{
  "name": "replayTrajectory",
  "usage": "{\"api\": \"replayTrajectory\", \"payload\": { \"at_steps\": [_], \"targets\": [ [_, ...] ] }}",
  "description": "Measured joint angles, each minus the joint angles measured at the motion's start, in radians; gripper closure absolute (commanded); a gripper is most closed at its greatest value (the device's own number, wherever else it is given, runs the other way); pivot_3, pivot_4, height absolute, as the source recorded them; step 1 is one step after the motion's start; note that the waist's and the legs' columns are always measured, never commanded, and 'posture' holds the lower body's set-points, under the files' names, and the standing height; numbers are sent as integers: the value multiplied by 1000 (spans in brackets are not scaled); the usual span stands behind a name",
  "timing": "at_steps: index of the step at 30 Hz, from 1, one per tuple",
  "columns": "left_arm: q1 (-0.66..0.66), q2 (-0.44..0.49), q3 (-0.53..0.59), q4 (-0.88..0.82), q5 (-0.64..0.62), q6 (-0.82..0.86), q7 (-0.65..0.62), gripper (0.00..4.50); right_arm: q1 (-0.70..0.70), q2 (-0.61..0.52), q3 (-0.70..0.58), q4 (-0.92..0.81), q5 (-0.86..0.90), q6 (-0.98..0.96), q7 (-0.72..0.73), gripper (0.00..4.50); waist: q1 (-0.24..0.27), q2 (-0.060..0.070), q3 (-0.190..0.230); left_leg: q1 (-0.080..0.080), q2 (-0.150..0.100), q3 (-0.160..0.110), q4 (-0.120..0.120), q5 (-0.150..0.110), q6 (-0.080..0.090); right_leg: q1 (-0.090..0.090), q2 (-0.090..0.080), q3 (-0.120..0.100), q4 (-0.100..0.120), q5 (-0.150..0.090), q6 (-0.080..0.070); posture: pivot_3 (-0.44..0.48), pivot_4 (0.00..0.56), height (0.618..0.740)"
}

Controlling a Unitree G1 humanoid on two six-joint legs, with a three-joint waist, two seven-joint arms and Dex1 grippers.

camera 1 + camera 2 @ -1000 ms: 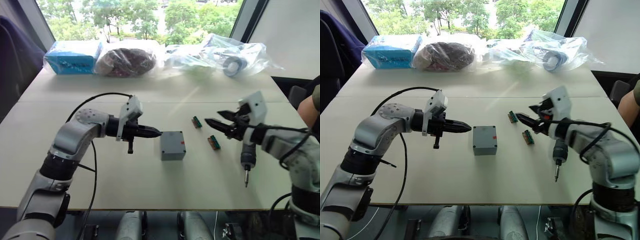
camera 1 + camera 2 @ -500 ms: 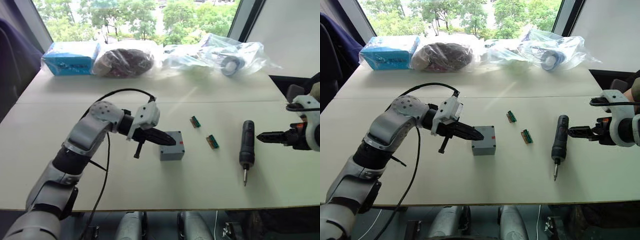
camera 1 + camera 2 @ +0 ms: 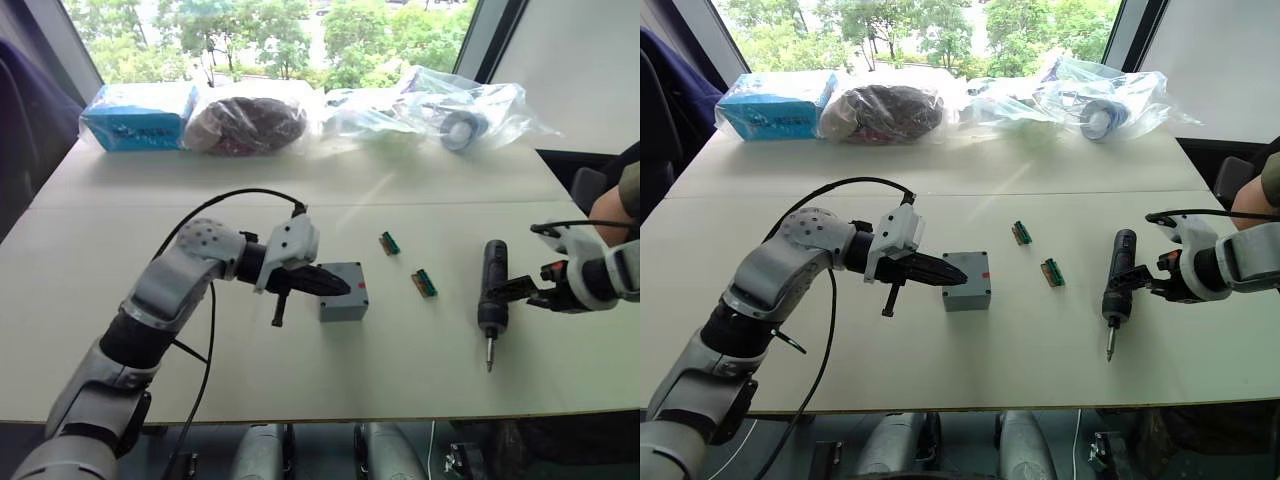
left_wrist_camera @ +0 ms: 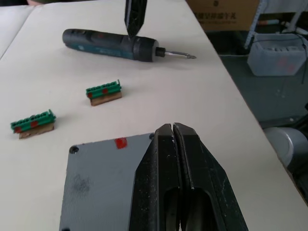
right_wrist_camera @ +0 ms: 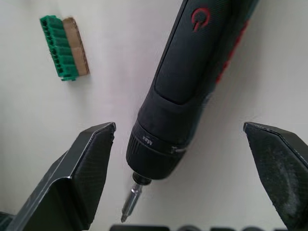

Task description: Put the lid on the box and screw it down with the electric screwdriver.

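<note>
Right wrist view: my right gripper (image 5: pixel 180 180) has its jaws spread wide, one finger on each side of the electric screwdriver (image 5: pixel 192 86), which lies flat on the table (image 3: pixel 940 370) with its long axis running between them, bit pointing to the near table edge. It lies well to the right of the box (image 3: pixel 967 281), so my right arm is the nearer one. My left gripper (image 4: pixel 174 139) is pressed together, empty, tips over the lid (image 4: pixel 103 185), which sits on the box and hides what's inside.
</note>
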Motion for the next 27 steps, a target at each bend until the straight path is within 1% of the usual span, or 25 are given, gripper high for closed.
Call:
{"api": "replayTrajectory", "payload": {
  "at_steps": [7,9,12,16,18,21,24,26,27],
  "targets": [
    [26,-1,20,-27,-8,39,58,4500,-29,57,61,18,-55,0,-20,17,-2,0,0,0,0,0,0,0,0,0,0,0,0,0,0,0,150,740],
    [38,-6,27,-36,-14,55,80,4500,-58,75,81,21,-88,0,-14,17,-5,0,0,0,0,0,0,0,0,0,0,0,0,0,0,0,150,740],
    [69,-12,30,-65,-27,70,109,4500,-85,91,127,5,-173,1,21,798,-5,-4,-2,0,1,0,0,0,0,0,1,0,0,0,0,0,150,740],
    [99,-11,35,-86,-28,80,141,4500,-110,92,199,-17,-282,0,85,2139,-3,-8,-5,0,1,0,0,0,0,0,0,0,0,0,0,0,150,740],
    [107,-12,43,-94,-29,83,164,4500,-120,86,241,-35,-325,-1,127,2714,-2,-11,-6,0,1,0,0,0,0,0,0,0,0,0,0,0,150,740],
    [116,-12,50,-104,-30,94,184,4500,-128,79,266,-41,-363,-6,183,2735,-1,-11,-7,0,1,0,0,0,0,1,0,0,-1,0,0,0,150,740],
    [121,-10,62,-104,-35,95,188,4500,-151,88,267,-8,-420,0,239,2735,-1,-11,-7,0,1,0,0,0,0,1,0,0,-1,0,0,0,150,740],
    [118,-9,65,-100,-40,95,185,4500,-191,101,278,26,-483,-1,306,2735,-3,-9,-6,0,0,1,0,0,0,0,0,0,0,0,0,0,150,740],
    [114,-9,65,-91,-45,95,180,4500,-226,95,308,30,-531,-17,367,2735,-3,-6,-4,0,0,2,0,0,0,-1,-1,0,0,0,0,0,150,740]
  ]
}}
